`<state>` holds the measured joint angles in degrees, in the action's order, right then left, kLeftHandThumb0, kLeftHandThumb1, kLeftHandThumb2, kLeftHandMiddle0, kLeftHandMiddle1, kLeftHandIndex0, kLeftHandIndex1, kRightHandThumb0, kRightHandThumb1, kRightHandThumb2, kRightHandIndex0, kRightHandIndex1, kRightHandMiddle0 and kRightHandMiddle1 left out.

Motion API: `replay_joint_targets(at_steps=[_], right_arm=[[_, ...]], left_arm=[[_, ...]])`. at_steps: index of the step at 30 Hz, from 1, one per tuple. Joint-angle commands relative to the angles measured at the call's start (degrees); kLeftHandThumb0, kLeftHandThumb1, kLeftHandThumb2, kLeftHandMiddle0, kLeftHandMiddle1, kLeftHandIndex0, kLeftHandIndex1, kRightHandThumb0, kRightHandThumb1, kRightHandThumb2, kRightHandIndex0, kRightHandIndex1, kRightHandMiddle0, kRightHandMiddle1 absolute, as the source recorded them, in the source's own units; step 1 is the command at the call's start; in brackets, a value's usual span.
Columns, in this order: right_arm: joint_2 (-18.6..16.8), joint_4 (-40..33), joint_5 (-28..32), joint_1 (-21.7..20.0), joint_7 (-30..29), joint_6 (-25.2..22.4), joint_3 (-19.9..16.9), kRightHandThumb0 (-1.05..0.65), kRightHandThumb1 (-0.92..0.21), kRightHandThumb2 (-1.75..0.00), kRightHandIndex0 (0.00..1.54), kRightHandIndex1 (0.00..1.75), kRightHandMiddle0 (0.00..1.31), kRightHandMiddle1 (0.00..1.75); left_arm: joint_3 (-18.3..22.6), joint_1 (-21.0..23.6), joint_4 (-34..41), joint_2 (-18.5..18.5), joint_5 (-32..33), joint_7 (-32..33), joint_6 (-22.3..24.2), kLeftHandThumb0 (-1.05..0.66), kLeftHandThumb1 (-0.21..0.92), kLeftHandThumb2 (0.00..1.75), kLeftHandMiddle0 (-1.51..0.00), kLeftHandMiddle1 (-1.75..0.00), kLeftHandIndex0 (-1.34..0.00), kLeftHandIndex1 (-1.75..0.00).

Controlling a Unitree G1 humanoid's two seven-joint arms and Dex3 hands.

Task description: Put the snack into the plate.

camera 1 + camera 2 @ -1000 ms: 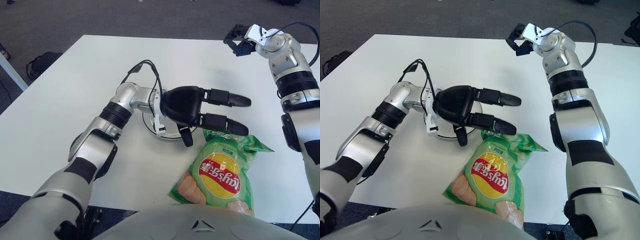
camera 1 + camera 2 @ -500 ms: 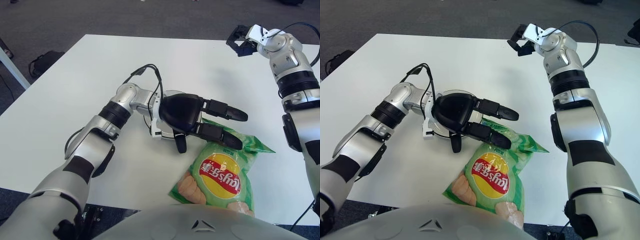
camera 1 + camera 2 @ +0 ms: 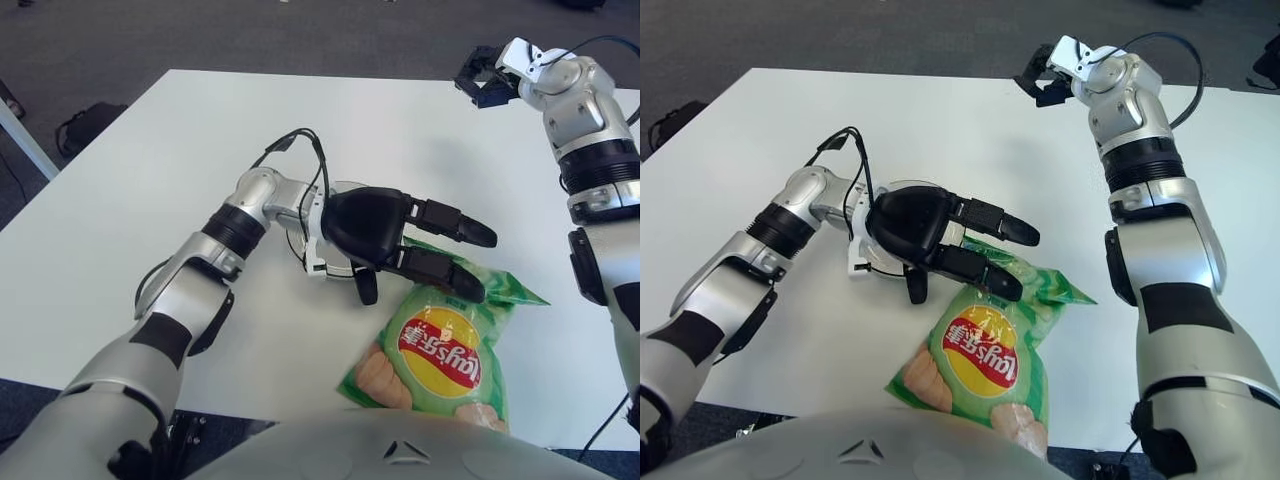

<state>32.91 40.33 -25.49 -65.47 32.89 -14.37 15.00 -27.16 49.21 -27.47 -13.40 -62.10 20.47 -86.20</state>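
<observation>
A green bag of chips, the snack (image 3: 440,345), lies flat on the white table (image 3: 150,200) near its front edge. My left hand (image 3: 440,265) reaches over from the left, fingers spread, with the lower finger (image 3: 440,273) hovering above the bag's top edge and the thumb (image 3: 366,288) pointing down beside it. The hand holds nothing. Under its palm sits the small round plate (image 3: 902,186), mostly hidden, just left of the bag's top. My right hand (image 3: 482,80) shows at the far right, above the table's back edge.
Black cables (image 3: 290,140) loop from my left wrist over the table. A dark bag (image 3: 85,125) lies on the carpet beyond the table's left edge. My own torso (image 3: 400,450) covers the bag's near end.
My left hand dropped lower and shifted toward the bag, so its lower finger now hovers above the bag's top edge. The right hand barely moved.
</observation>
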Motion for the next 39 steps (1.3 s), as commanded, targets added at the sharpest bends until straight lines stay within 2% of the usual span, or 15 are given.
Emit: replay_joint_targets(at_steps=[1,2,3,4,6,7,11,18,23,26,31,33,39], right_arm=[[0.2,-0.7,0.2,0.3,0.7,-1.3,0.0,-0.62,-0.92,-0.86,0.11,0.94,0.0,1.52],[0.1,-0.9,0.1,0.4,0.5,-1.4,0.0,-0.62,-0.92,-0.85,0.11,0.94,0.0,1.48],[0.1,-1.0,0.1,0.4,0.4,-1.5,0.0,-0.62,-0.92,-0.85,0.11,0.94,0.0,1.46],[0.0,-1.0,0.0,0.5,0.1,-1.6,0.0,-0.62,-0.92,-0.85,0.12,0.94,0.0,1.44],[0.1,-2.6,0.1,1.0,0.1,-2.3,-0.2,-0.61,-0.92,-0.84,0.13,0.94,0.0,1.42],[0.2,-3.8,0.1,1.4,0.2,-2.8,-0.4,-0.61,-0.92,-0.84,0.14,0.95,0.0,1.42],[0.9,-6.2,0.8,2.5,0.5,-3.3,-1.2,-0.62,-0.92,-0.84,0.17,0.96,0.0,1.41],[1.8,-11.0,1.2,3.7,2.5,-5.8,-1.8,-0.65,-0.92,-0.84,0.21,0.98,0.0,1.31],[2.2,-13.2,0.5,4.2,3.1,-7.1,-1.3,-0.68,-0.92,-0.86,0.26,0.97,0.0,1.19],[1.5,-11.8,0.6,3.7,2.4,-6.3,-1.1,-0.69,-0.92,-0.87,0.28,0.97,0.0,1.17],[1.2,-11.6,1.8,4.0,1.7,-5.1,-2.1,-0.68,-0.92,-0.88,0.29,0.97,0.0,1.11],[1.2,-11.6,2.1,4.0,2.0,-5.0,-2.1,-0.68,-0.92,-0.89,0.29,0.96,0.0,1.04],[1.5,-11.6,2.3,4.3,1.8,-4.5,-1.8,-0.69,-0.92,-0.9,0.29,0.92,0.0,0.88]], left_arm=[[0.0,-0.8,0.8,0.4,-1.1,1.0,0.0,-0.28,0.43,1.11,-0.34,-0.87,-0.04,-1.22],[-0.3,-1.2,1.1,0.8,-0.8,0.9,-0.1,-0.26,0.4,1.13,-0.35,-0.96,-0.06,-1.27],[-0.5,-1.5,1.3,1.1,-0.6,0.8,-0.1,-0.13,0.46,1.05,-0.37,-1.08,-0.08,-1.3],[-0.8,-1.9,1.1,1.5,0.0,0.5,-0.2,0.05,0.57,0.86,-0.4,-1.24,-0.11,-1.34],[-1.2,-2.0,0.2,1.9,1.2,0.2,-0.5,0.02,0.61,0.82,-0.47,-1.38,-0.22,-1.43],[-1.4,-2.0,-0.4,2.0,1.7,0.1,-0.7,0.01,0.55,0.89,-0.53,-1.47,-0.32,-1.47],[-2.1,-0.6,-4.0,3.3,0.2,1.3,-0.5,0.0,0.44,1.06,-0.59,-1.59,-0.42,-1.52],[-3.2,2.3,-5.0,2.1,-4.5,3.3,-0.3,0.0,0.29,1.26,-0.63,-1.69,-0.56,-1.53],[-4.3,4.1,-4.3,0.6,-8.2,6.4,1.9,0.0,0.23,1.3,-0.66,-1.74,-0.69,-1.37],[-6.2,5.6,-3.7,-0.6,-11.2,8.2,4.1,0.0,0.19,1.33,-0.69,-1.74,-0.75,-1.31],[-11.1,8.8,-4.6,-2.2,-16.8,13.3,10.6,-0.01,0.11,1.4,-0.72,-1.75,-0.85,-1.27],[-13.1,9.8,-5.4,-2.5,-18.3,16.0,13.0,-0.01,0.08,1.45,-0.72,-1.75,-0.87,-1.3],[-18.0,12.2,-7.6,-3.1,-20.7,22.9,19.9,0.0,0.02,1.62,-0.74,-1.73,-0.74,-1.66]])
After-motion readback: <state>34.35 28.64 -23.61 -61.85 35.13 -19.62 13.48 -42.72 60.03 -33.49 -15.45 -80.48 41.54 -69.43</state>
